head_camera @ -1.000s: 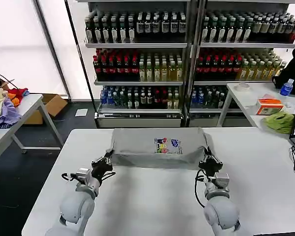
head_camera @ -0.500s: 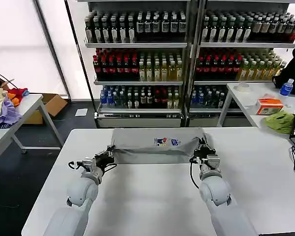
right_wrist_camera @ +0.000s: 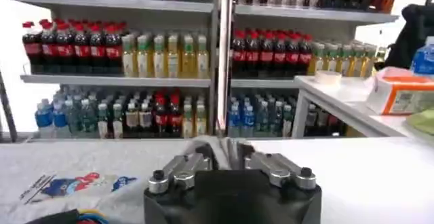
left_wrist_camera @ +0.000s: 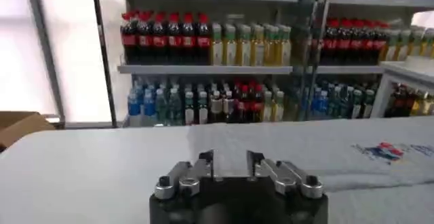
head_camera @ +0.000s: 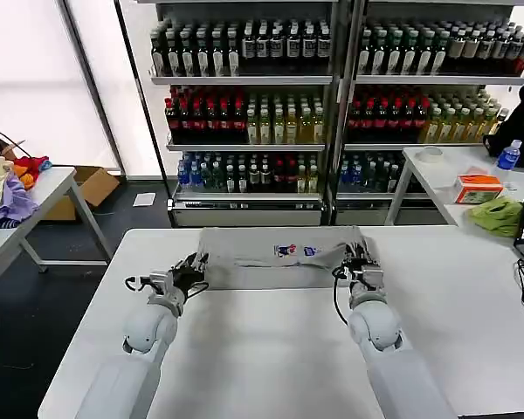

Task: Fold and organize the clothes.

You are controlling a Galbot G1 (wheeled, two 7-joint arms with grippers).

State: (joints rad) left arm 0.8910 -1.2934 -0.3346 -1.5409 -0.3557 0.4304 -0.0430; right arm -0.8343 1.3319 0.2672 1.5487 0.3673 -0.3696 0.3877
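While both claws are open, folded T-shirt (head_camera: pixel 279 257) lies on table (head_camera: pixel 271 349).

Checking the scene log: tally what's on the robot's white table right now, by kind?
Light grey T-shirt: 1
Grippers at its near edge: 2, left gripper and right gripper
Total: 3, all on the white table
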